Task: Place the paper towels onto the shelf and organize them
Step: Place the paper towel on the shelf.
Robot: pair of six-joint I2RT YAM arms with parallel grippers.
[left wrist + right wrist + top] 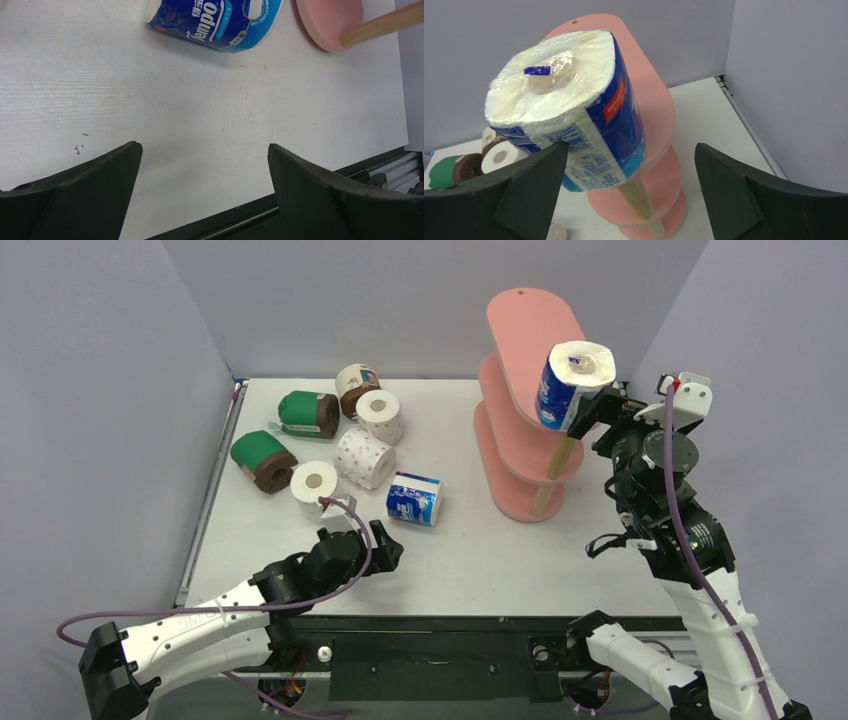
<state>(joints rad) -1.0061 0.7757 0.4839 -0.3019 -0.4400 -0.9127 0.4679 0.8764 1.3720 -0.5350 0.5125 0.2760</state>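
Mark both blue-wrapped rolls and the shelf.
upper blue roll (pixel 558 395): top external view, on its blue wrap side.
lying blue roll (pixel 414 498): top external view, on its printed wrap.
shelf (pixel 530 325): top external view, on the bare top board.

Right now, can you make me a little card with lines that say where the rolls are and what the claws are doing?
On shelf: one blue-white roll, at the near end of the shelf top board
On table: seven rolls
Right claw: open, shelf roll between its fingers
Left claw: open, empty, near the table's blue roll
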